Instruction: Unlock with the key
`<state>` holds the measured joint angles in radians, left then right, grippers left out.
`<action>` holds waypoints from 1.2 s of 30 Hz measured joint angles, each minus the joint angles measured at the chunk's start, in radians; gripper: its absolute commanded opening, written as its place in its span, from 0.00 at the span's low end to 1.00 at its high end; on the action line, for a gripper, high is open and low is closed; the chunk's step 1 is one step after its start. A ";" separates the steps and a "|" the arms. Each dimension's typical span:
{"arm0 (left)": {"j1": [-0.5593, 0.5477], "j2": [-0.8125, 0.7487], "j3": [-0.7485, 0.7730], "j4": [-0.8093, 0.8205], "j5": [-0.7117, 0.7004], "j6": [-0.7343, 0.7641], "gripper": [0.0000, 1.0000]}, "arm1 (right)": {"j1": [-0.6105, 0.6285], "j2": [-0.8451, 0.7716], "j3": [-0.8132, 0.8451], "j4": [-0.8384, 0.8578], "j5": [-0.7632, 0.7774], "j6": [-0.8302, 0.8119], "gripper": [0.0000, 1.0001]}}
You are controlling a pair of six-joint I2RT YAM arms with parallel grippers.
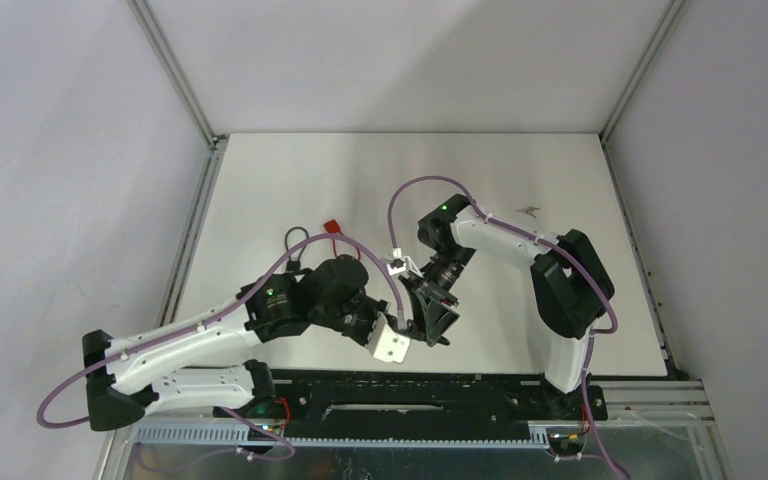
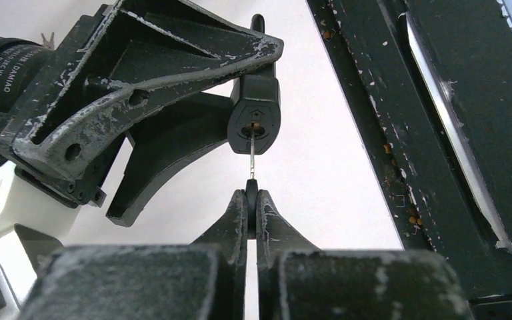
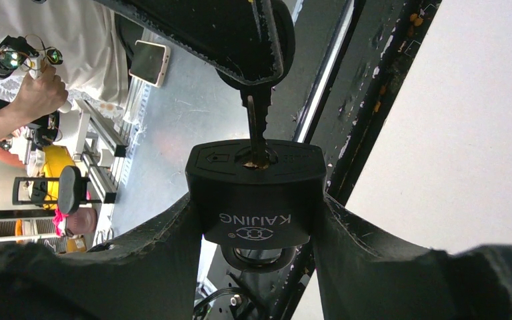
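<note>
1. Both arms meet over the middle of the near edge of the bench (image 1: pixel 360 170), with their wrists turned toward each other.
2. The right gripper (image 3: pixel 257 217) has its jaws partly apart and clamped on the two side edges of a black padlock (image 3: pixel 257 193). The padlock is held off the bench surface.
3. The padlock's face reads KAIJING, upside down in the right wrist view. Its keyhole end points at the left arm.
4. The shackle (image 3: pixel 257 259) points back toward the right wrist, low between the fingers. Whether it is latched or sprung, I cannot tell.
5. The left gripper (image 2: pixel 252 200) has its fingers pressed together, pinching the dark head of the key (image 2: pixel 251 157).
6. The key's tip sits in the keyhole. A short run of bare blade shows between the fingertips and the lock's end face, and the blade runs in line with the lock body.
7. A small red item (image 1: pixel 333 227) and a black loop of cord (image 1: pixel 295 240) lie near each other toward the left side of the bench, beyond the left wrist and well apart from the padlock.
8. Past the near edge, the right wrist view catches a person's hand (image 3: pixel 37 93) and a phone (image 3: pixel 150 62).
</note>
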<state>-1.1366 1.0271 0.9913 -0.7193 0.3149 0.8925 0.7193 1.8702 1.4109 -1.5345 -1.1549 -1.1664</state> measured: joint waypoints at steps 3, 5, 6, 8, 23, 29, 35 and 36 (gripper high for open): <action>0.000 -0.004 -0.010 0.004 -0.002 0.003 0.00 | -0.002 0.000 0.000 0.000 0.001 0.000 0.00; 0.000 -0.006 -0.014 0.006 -0.002 0.006 0.00 | -0.002 0.001 0.000 0.000 0.003 0.000 0.00; 0.000 -0.006 -0.014 0.006 -0.002 0.007 0.00 | -0.002 0.002 0.000 0.000 0.004 0.000 0.00; -0.002 -0.006 -0.014 0.008 -0.003 0.007 0.00 | -0.002 0.002 0.000 0.000 0.003 0.000 0.00; -0.008 -0.006 -0.020 0.031 -0.008 0.006 0.00 | -0.002 0.008 0.005 0.000 0.000 0.000 0.00; -0.010 0.001 -0.028 0.047 -0.007 0.006 0.00 | -0.001 0.008 0.005 0.001 0.008 0.000 0.00; -0.013 0.018 -0.028 0.056 -0.008 0.007 0.00 | 0.003 0.008 0.010 0.000 0.032 0.000 0.00; -0.013 0.021 -0.028 0.057 -0.008 0.007 0.00 | 0.003 0.008 0.010 0.000 0.035 0.000 0.00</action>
<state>-1.1500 1.0477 0.9630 -0.6621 0.3073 0.8993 0.7219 1.8782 1.4204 -1.5341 -1.1194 -1.1660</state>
